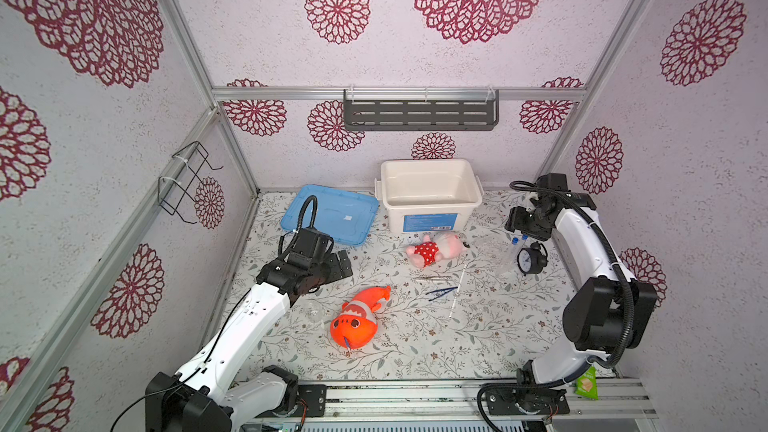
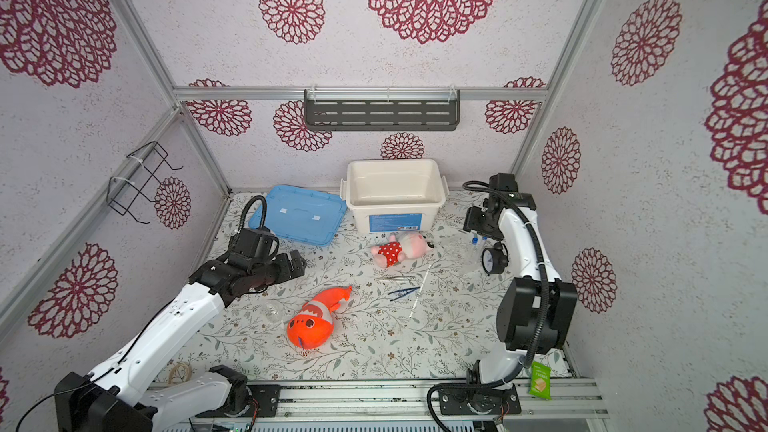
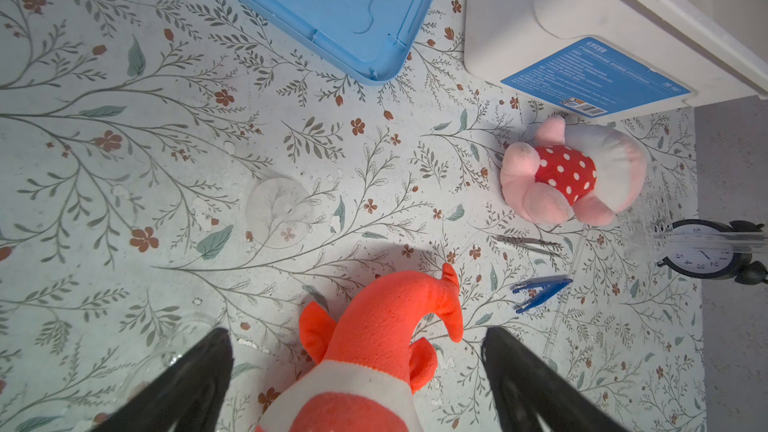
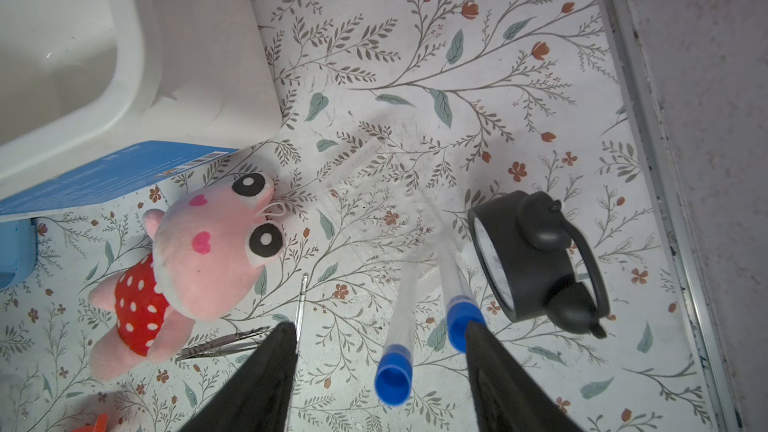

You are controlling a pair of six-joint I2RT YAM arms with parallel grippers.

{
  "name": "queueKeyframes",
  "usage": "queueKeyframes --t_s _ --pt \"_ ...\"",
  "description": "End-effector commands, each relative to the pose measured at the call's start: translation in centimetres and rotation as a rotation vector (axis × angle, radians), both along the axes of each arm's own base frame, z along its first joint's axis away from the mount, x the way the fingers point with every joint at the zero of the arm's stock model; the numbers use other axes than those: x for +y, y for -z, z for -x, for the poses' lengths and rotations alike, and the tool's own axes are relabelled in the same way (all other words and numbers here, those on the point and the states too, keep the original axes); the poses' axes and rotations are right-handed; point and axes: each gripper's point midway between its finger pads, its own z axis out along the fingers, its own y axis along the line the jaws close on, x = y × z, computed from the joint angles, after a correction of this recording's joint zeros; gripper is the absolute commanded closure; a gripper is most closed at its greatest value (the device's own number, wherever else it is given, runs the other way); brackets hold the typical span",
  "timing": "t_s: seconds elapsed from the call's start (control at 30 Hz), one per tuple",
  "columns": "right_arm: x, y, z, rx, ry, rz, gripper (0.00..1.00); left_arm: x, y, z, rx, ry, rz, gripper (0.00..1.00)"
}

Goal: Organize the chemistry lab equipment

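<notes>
Right wrist view: on the white bin (image 4: 137, 56), the blue label (image 4: 104, 176) is too blurred to read, and the bin looks empty. Your right gripper (image 4: 378, 326) has its jaws apart, gripping nothing. The two clear blue-capped tubes (image 4: 392, 380) are below them, clear of the fingers. Your left gripper (image 3: 355, 332) gapes wide above the orange plush fish (image 3: 374, 326).

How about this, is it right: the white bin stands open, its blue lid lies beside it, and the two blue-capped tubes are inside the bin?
The two blue-capped tubes are not inside the white bin; they are out on the table beside the black alarm clock, as the right wrist view shows. The bin does stand open, with its blue lid beside it.
</notes>
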Motion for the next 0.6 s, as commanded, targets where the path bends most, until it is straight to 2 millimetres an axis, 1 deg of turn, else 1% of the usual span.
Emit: queueKeyframes --t_s 0.0,0.1,0.57 --pt "-0.2 0.1 -0.5 -0.006 0.021 -0.014 0.32 0.1 -1.0 -0.6 -0.030 -0.007 0.007 0.03" --pt "-0.3 0.5 -0.5 0.003 0.024 -0.010 0.32 0.1 -0.9 -0.5 -0.027 -0.005 0.006 0.03" --pt "-1.3 1.0 -0.9 0.018 0.029 0.043 0.32 0.3 -1.1 -0.6 -0.030 0.000 -0.019 0.03"
